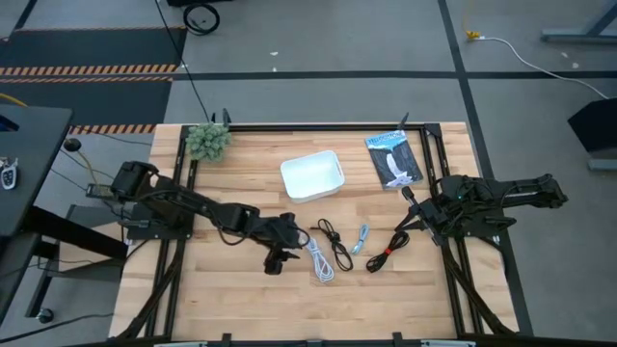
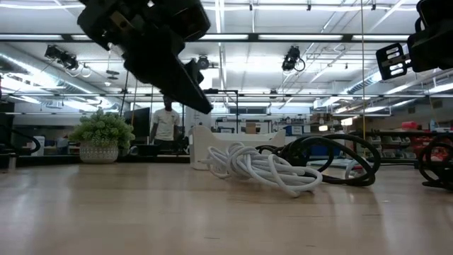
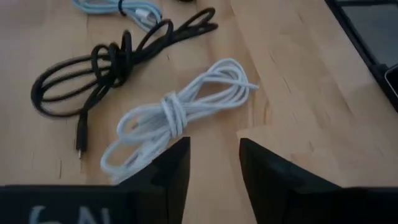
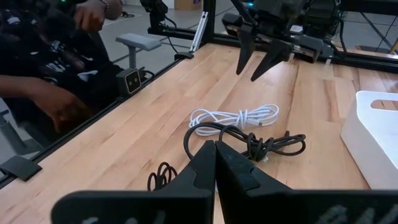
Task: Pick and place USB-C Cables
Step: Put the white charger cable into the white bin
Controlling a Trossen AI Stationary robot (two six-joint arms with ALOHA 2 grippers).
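Four coiled cables lie flat on the wooden table: a white cable point(image 1: 321, 262) point(image 3: 177, 115) point(image 4: 239, 116), a black cable point(image 1: 335, 243) point(image 3: 106, 68) point(image 4: 249, 142), a short light blue cable point(image 1: 361, 238) point(image 3: 134, 9), and a black cable with a red tie point(image 1: 386, 253) point(image 4: 163, 176). My left gripper point(image 1: 281, 258) point(image 3: 214, 149) is open and empty. It hangs above the table just left of the white cable, as the low view point(image 2: 195, 95) also shows. My right gripper point(image 1: 413, 202) point(image 4: 215, 149) is shut and empty, to the right of the cables.
A white bin point(image 1: 312, 175) point(image 4: 376, 134) stands behind the cables. A flat dark packet point(image 1: 393, 159) lies at the far right and a small potted plant point(image 1: 207, 142) point(image 2: 102, 134) at the far left. A person point(image 4: 50, 62) sits beyond the table's near edge.
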